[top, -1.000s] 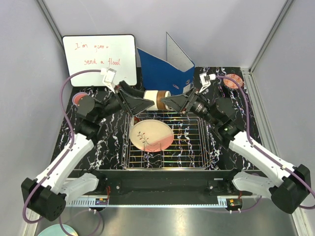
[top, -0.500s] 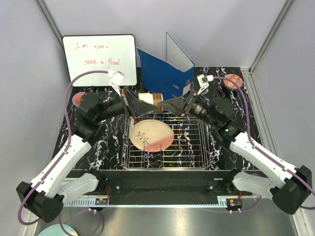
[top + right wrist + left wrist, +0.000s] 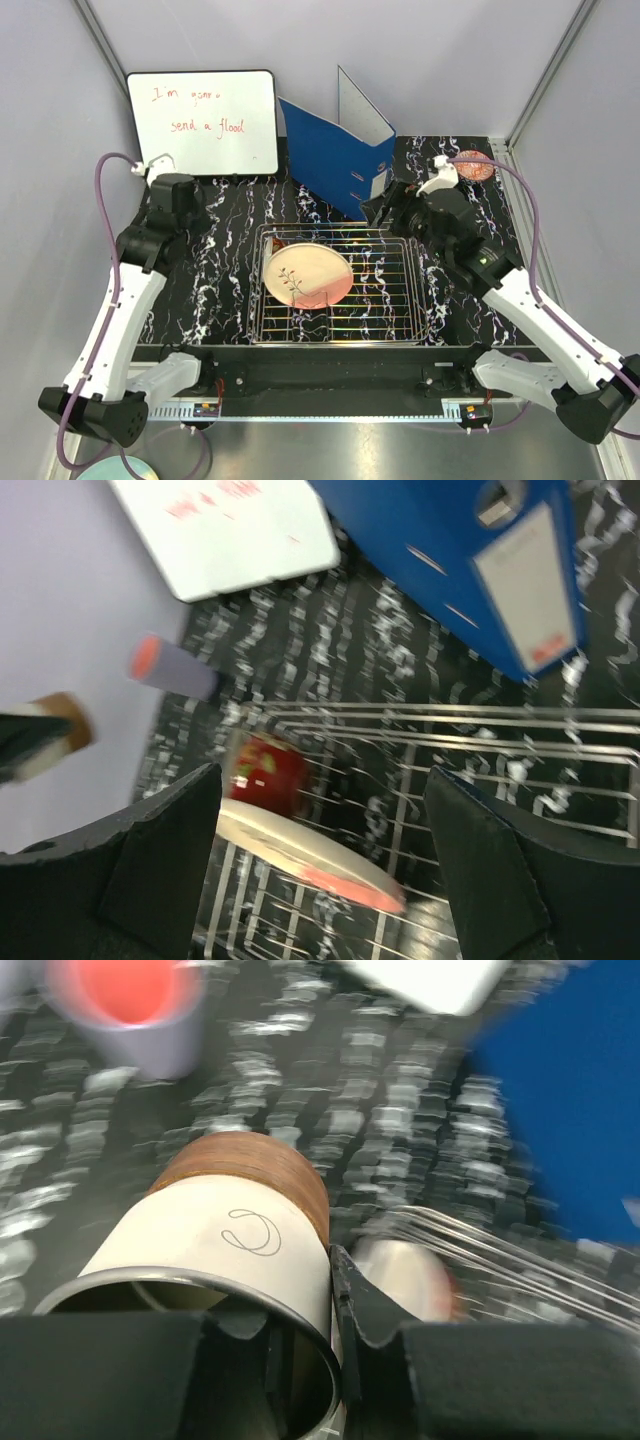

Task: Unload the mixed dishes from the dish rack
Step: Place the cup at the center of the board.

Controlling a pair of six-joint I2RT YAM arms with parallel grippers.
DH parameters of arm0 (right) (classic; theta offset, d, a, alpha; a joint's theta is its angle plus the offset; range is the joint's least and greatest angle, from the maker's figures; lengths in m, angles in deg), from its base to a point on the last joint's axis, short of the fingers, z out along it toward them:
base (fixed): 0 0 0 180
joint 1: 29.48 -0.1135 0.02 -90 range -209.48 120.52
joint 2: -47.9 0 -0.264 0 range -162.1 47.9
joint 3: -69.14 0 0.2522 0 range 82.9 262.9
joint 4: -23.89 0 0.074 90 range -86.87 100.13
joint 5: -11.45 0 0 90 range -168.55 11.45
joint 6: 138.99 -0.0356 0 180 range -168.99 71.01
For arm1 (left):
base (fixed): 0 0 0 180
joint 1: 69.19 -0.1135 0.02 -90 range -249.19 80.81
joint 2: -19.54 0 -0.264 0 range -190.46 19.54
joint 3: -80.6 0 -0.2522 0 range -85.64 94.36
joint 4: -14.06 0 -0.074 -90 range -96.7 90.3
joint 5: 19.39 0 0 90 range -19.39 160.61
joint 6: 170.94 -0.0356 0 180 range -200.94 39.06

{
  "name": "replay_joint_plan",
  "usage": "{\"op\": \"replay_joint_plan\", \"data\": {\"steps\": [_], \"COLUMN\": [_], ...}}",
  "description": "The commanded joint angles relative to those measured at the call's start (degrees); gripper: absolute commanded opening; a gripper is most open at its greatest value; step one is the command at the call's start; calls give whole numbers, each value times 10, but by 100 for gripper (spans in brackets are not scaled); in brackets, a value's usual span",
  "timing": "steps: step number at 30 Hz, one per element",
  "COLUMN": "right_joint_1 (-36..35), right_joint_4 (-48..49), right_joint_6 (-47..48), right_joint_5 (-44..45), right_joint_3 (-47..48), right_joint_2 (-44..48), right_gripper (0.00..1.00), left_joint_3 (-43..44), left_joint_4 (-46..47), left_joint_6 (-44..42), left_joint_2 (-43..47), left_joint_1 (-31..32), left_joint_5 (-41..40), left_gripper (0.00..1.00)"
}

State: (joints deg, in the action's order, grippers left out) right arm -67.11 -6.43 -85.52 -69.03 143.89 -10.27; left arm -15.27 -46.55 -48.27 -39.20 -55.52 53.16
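Note:
My left gripper [image 3: 322, 1305] is shut on the rim of the cream-brown cup [image 3: 230, 1230], one finger inside it and one outside. In the top view the left wrist [image 3: 175, 195] hangs over the table's far left and hides the cup. The dish rack [image 3: 340, 285] holds the cream-and-pink plate [image 3: 308, 275] and a red-patterned bowl [image 3: 275, 243] at its far left corner. My right gripper [image 3: 383, 212] is open and empty over the rack's far right edge. In the right wrist view the plate [image 3: 310, 855] and bowl [image 3: 265, 770] lie between its spread fingers [image 3: 160, 860].
A lavender cup [image 3: 130, 1010] lies on the table beyond the held cup. The blue ring binder [image 3: 335, 150] stands behind the rack, with a whiteboard [image 3: 205, 120] to its left. Another red-patterned bowl [image 3: 473, 165] sits at the far right corner.
The left gripper closed on the cream-brown cup and swung it from above the rack's far edge to the far left. The right gripper opened wider and drew back to the right.

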Motion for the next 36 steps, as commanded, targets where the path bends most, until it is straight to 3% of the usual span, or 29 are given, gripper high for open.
{"op": "replay_joint_plan", "data": {"steps": [1, 5, 12, 17, 31, 34, 36], "right_joint_1": [1, 2, 1, 1, 1, 0, 1], "right_joint_4": [-69, -60, -60, -63, -66, -66, -66], "right_joint_6": [30, 45, 64, 61, 59, 61, 61], "right_joint_5": [56, 56, 58, 46, 49, 48, 45], "right_joint_3": [4, -3, -24, -42, -62, -61, -61], "right_joint_2": [-7, 2, 43, 71, 82, 78, 77], "right_gripper": [90, 90, 89, 89, 89, 89, 88], "left_joint_3": [-10, -23, -10, -25, -76, -71, -66], "left_joint_4": [-59, -50, -24, 19, 67, 65, 62], "left_joint_6": [-32, -29, -10, -13, -16, -18, -19], "left_joint_2": [28, -7, -125, -202, -308, -324, -333], "left_joint_1": [-4, -44, -180, -239, -288, -294, -299], "left_joint_5": [-213, -211, -49, 47, 43, 40, 42], "left_gripper": [0, 0, 0, 0, 0, 10, 22]}}
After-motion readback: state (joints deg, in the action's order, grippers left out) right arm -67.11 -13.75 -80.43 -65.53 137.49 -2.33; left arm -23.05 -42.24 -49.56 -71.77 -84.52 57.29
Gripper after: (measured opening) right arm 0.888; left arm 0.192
